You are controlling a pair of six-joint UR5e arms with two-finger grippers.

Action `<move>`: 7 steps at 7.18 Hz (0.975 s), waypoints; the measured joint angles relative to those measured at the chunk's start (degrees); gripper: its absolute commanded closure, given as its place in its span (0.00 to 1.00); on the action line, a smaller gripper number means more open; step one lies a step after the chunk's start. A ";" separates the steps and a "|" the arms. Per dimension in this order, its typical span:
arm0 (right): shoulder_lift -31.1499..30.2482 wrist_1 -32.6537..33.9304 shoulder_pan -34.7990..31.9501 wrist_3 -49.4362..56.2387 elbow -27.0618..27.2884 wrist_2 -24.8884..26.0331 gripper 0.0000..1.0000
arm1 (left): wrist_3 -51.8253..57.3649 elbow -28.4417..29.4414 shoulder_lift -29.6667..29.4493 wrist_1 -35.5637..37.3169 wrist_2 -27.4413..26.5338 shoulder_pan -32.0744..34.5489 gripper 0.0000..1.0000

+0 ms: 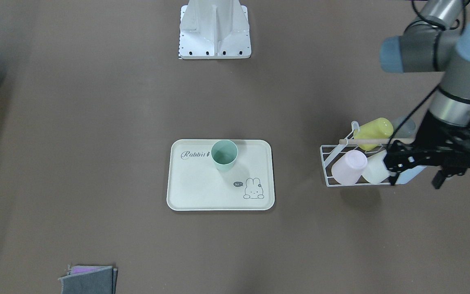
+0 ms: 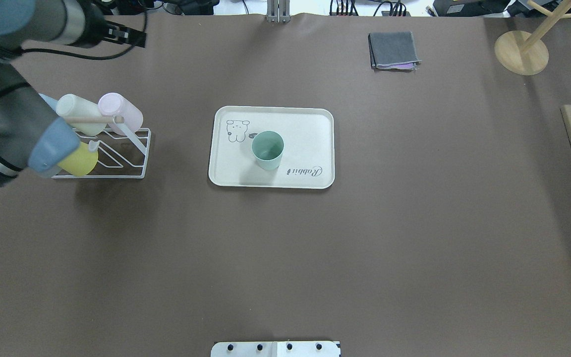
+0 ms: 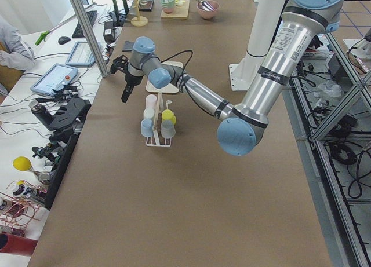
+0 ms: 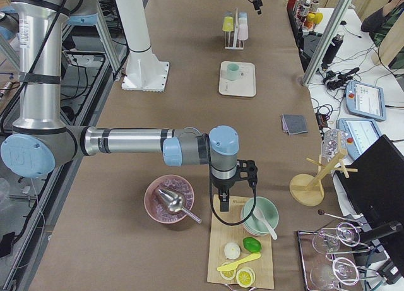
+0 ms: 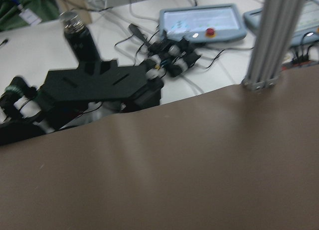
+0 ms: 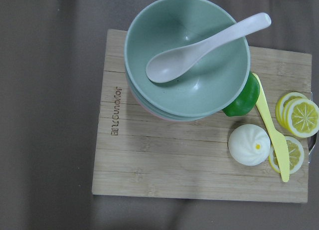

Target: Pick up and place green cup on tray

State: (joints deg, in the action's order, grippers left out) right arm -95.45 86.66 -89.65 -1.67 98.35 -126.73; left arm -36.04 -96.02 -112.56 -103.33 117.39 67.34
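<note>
The green cup [image 1: 224, 154] stands upright on the cream tray [image 1: 202, 192] in the middle of the table, next to the "Rabbit" script. Both also show in the overhead view, the cup [image 2: 267, 148] on the tray [image 2: 310, 134]. My left gripper [image 1: 416, 179] is open and empty. It hovers far from the tray, above the cup rack, and also shows in the overhead view [image 2: 128, 37]. My right gripper [image 4: 222, 202] shows only in the exterior right view, above a cutting board. It is open.
A white wire rack [image 2: 137, 158] holds yellow, pink, cream and light blue cups under my left arm. A folded grey cloth [image 2: 393, 49] and a wooden stand [image 2: 521, 52] lie far from the robot. The cutting board [image 6: 199, 155] carries a green bowl with a spoon.
</note>
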 measured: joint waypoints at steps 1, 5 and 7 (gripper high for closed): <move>0.00 0.00 0.00 0.00 0.00 -0.05 0.00 | 4.04 -0.21 3.94 5.21 6.60 5.24 0.02; 0.00 0.00 0.00 0.00 0.00 -0.09 0.00 | 19.58 -0.84 18.89 14.74 17.17 16.26 0.02; 0.00 0.00 0.00 0.00 0.00 -0.17 0.00 | 25.76 -0.03 23.13 15.22 21.97 20.11 0.02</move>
State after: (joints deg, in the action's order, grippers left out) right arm -95.45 86.66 -89.65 -1.67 98.35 -126.90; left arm -10.28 -96.05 -89.43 -88.11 139.35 87.45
